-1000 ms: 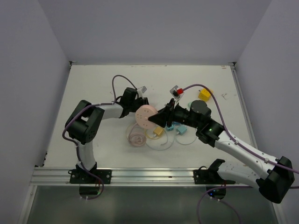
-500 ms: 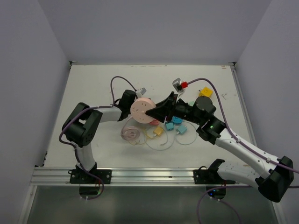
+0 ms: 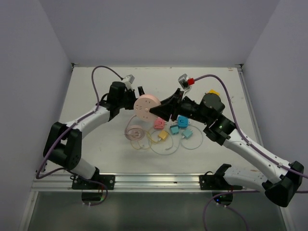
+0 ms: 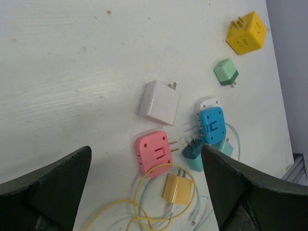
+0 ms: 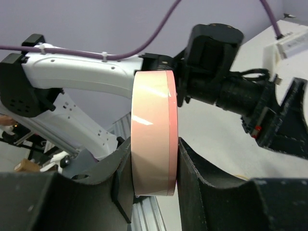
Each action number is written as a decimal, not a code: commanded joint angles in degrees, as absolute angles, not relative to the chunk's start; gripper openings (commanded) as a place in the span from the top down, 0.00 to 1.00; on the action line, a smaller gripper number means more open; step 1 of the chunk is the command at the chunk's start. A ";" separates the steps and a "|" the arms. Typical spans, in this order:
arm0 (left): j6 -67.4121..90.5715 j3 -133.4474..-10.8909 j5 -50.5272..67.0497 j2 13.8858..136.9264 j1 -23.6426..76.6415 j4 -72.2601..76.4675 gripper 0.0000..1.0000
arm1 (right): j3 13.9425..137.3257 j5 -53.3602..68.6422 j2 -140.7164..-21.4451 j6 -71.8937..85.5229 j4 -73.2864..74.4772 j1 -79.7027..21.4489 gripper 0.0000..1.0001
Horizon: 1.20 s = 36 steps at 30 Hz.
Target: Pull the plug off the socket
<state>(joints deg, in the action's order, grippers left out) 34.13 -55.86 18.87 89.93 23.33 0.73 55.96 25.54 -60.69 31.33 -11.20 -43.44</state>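
Pink glossy socket disc — edgewise within the black right tool

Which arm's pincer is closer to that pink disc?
Right. The right pincer is clamped on the rim of the pink disc. The left pincer stands open just beside the disc, on the opposite side, gripping nothing.

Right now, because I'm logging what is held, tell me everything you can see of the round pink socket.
The round pink socket is a thick, smooth disc that looks like plastic, pale pink, with small slots on its flat face. It is lifted off the table and tilted, with the slotted face toward the top camera. The right tool is shut on it, one finger on each flat face. The left tool stands open just behind it, gripping nothing.
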 commanded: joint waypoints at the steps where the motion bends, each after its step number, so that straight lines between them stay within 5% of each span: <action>1: 31.55 -56.43 11.35 85.70 19.53 -4.91 0.00 | 60.47 20.84 -59.07 27.34 -8.45 -43.07 1.00; 10: 26.47 -50.45 1.42 72.43 5.81 -15.54 0.01 | 63.54 15.03 -60.47 29.70 -3.60 -36.66 1.00; 17: 24.44 -40.97 -2.37 60.66 5.36 -13.72 0.00 | 66.09 10.20 -65.91 35.68 -6.59 -24.81 1.00; 27: 22.06 -36.74 1.93 60.03 5.45 -9.49 0.00 | 67.06 -7.55 -73.91 35.94 -8.34 -10.20 1.00; 36: 21.80 -36.91 4.13 60.47 5.45 -9.32 0.01 | 72.50 -3.53 -90.95 42.00 -17.66 -6.07 1.00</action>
<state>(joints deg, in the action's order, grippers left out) 23.31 -35.97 2.81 60.64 5.34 -12.67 66.85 -6.15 -87.99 37.47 -7.03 -6.48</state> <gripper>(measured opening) 0.994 0.371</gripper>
